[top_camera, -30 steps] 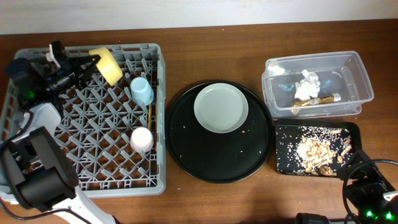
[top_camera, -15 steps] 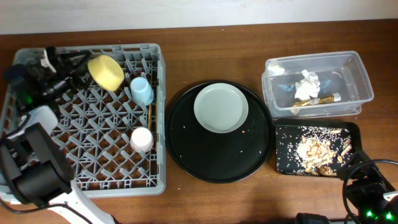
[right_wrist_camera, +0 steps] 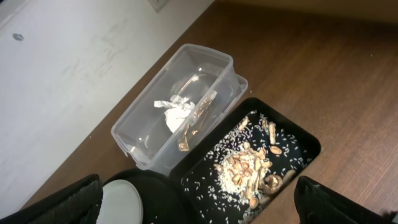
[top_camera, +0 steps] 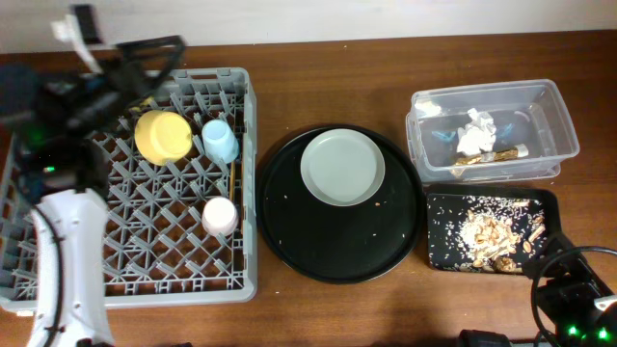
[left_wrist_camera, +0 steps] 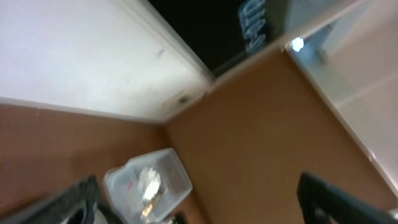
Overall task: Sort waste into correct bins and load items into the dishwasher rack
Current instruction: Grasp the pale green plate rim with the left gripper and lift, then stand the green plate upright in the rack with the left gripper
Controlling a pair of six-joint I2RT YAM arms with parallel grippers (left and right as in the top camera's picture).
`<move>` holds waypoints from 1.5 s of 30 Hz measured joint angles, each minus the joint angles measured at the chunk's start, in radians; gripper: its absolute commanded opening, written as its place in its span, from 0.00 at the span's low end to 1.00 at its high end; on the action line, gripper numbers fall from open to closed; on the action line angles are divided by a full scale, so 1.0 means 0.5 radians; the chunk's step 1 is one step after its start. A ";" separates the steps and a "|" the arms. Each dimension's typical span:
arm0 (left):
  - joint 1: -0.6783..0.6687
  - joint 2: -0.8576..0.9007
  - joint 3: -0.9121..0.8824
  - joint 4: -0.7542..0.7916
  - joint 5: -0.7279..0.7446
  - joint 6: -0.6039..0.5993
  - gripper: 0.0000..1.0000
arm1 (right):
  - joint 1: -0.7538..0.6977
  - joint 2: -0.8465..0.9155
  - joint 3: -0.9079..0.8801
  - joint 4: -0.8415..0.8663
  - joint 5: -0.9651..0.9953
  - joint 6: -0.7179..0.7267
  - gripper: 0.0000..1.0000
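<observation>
The grey dishwasher rack (top_camera: 249, 193) fills the left of the overhead view. In it lie the yellow bowl (top_camera: 162, 135), the blue cup (top_camera: 220, 141), the pink cup (top_camera: 220, 215) and the chopsticks (top_camera: 231, 178). My left gripper (top_camera: 154, 66) hangs open above the rack's far edge, apart from the bowl. The grey-green plate (top_camera: 342, 167) rests on the round black tray (top_camera: 318, 241). The clear tub (top_camera: 482, 93) holds the napkin (top_camera: 477, 130) and the wrapper (top_camera: 494, 154). Food scraps (top_camera: 487, 231) lie in the black tray (top_camera: 430, 231). My right gripper (right_wrist_camera: 205, 211) is open and empty, high above the scraps (right_wrist_camera: 249, 171).
The round black tray sits between the rack and the two bins, with crumbs on it. The right arm's gripper (top_camera: 574, 299) and its cable are at the near right corner. A pale wall (right_wrist_camera: 74, 56) runs along the table's far edge.
My left gripper has opened and let go of the yellow bowl, which now lies in the rack. The gripper has lifted toward the far edge. The right arm has not moved.
</observation>
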State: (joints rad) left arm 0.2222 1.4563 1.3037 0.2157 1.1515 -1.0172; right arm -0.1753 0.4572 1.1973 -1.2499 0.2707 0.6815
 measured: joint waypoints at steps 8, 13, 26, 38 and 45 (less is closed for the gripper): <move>-2.055 0.272 -0.034 -1.353 -2.280 1.344 0.99 | 0.000 -0.004 -0.002 -0.005 0.001 0.000 0.99; -2.269 0.893 -0.035 -1.029 -2.519 1.458 0.46 | 0.000 -0.002 -0.002 -0.003 0.002 -0.001 0.99; -2.260 1.329 0.004 -0.572 -2.836 1.588 0.00 | 0.000 -0.002 -0.002 -0.005 0.000 0.000 0.99; -1.519 -0.829 -0.008 -1.637 -2.142 1.472 0.00 | 0.000 -0.004 -0.002 -0.005 0.004 -0.001 0.99; 0.228 -0.581 -0.004 -2.442 -0.215 1.852 0.00 | 0.002 -0.002 -0.002 -0.004 0.001 -0.001 0.99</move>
State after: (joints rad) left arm 0.3363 1.1660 1.3018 -1.0054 1.0439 -0.0910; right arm -0.1745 0.4564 1.1965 -1.2518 0.2710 0.6811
